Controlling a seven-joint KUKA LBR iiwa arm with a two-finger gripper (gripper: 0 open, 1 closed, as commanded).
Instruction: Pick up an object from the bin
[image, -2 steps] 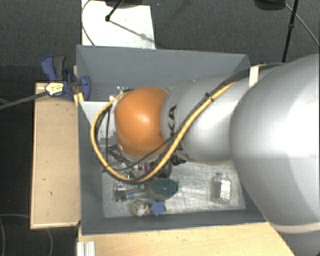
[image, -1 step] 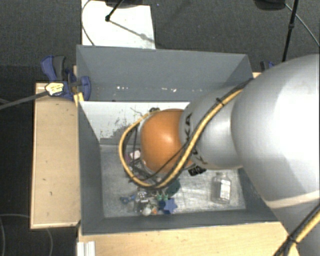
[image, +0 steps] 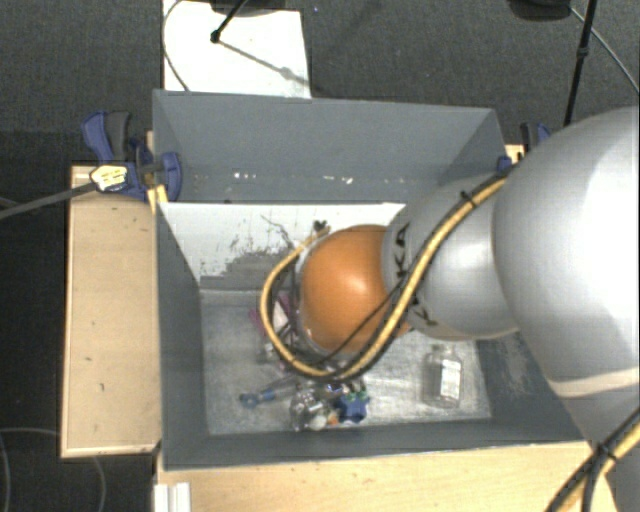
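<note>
– Grey metal bin (image: 180, 330), walls sloping inward, so I reckon the loose things gather on its flat floor. What are you over?
– A small heap of blue and silvery bits (image: 325, 405) near the front wall, left of middle. My gripper (image: 312, 382) hangs just above it, under the orange rounded cover (image: 340, 285) on the wrist.
– Apart or together?
– I cannot tell; the cover and the yellow and black cables (image: 420, 265) looped round it hide that.
– And the arm?
– It reaches in from the right, with the wrist bent steeply down over the heap. I judge that suits a straight drop onto it.
– Anything else nearby?
– A small clear bottle-like thing (image: 443, 378) lies flat and alone on the floor, well apart to the right. I'd guess it's the easier pick, but I am not over it.
</note>
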